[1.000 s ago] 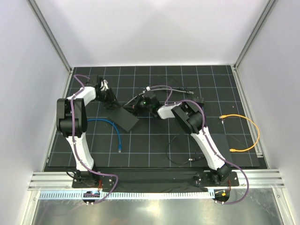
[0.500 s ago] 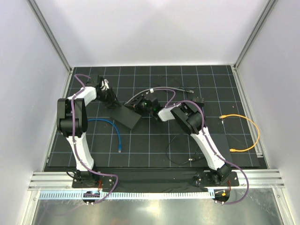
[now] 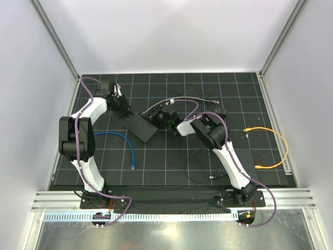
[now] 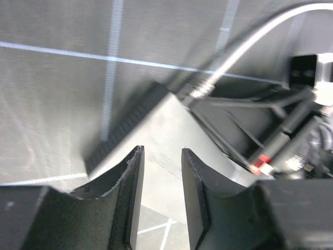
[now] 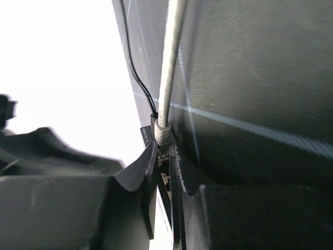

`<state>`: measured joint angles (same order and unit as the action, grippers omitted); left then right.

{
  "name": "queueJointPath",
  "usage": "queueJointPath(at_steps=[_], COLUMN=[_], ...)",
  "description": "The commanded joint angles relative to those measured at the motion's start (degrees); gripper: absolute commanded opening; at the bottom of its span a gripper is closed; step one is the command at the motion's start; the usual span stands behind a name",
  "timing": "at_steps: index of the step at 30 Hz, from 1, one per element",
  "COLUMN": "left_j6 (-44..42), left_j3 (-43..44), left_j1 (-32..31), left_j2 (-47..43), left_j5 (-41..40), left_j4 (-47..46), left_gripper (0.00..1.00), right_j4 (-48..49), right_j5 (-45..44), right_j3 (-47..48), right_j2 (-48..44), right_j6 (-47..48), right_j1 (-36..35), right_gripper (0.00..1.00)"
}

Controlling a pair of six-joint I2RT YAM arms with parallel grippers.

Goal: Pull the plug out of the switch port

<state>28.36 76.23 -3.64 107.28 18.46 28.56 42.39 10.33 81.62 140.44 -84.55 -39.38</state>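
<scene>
**A:** Logging the right hand [image 5: 164,156] first. State?

**B:** Clenched on the plug [image 5: 163,134]. Both fingers [image 5: 149,169] pinch it just under the ribbed boot, with barely a slit between them.

**A:** Plug position?

**B:** At the far corner of the switch [image 3: 140,128], near the middle of the counter [image 3: 171,83]. The fingers cover the joint, so I cannot tell whether it sits in the port or just clear of it.

**A:** Its lead?

**B:** The grey cable [image 5: 171,62] runs straight away from the boot in the right wrist view. From above it arcs off toward the far right of the mat.

**A:** Left hand [image 4: 162,151]?

**B:** Released. It is at the far-left corner of the switch. The jaws stand apart with nothing pinched between them, and the pale top of the casing shows through the gap. I cannot tell whether the tips touch the casing.

**A:** How does the switch lie?

**B:** It is a flat black box set diagonally across the grid lines, between the two hands. From above I cannot tell whether it lies flat or tipped.

**A:** Other items?

**B:** A blue cable [image 3: 131,151] curls on the mat to the near left of the switch, apart from it. An orange cable [image 3: 285,148] loops by the right edge, well apart from both hands.
</scene>
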Motion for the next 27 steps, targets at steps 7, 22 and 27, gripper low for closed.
queueJointPath(at_steps=[7, 22, 27], left_j6=[4.0, 7.6, 6.9], left_j3=[0.2, -0.8, -1.5], left_j1=[-4.4, -5.2, -5.3], left_j2=[1.7, 8.3, 9.7], left_j5=[1.9, -5.4, -5.4], left_j4=[3.5, 8.9, 8.9], left_gripper=[0.29, 0.20, 0.20], right_j4=[-8.1, -0.4, 0.1], right_j5=[-7.4, -6.6, -5.5], right_j3=[0.0, 0.9, 3.6], right_j2=[-5.1, -2.5, -0.7], right_j6=[14.9, 14.3, 12.8], right_j1=[-1.1, 1.4, 3.9], right_gripper=[0.01, 0.01, 0.01])
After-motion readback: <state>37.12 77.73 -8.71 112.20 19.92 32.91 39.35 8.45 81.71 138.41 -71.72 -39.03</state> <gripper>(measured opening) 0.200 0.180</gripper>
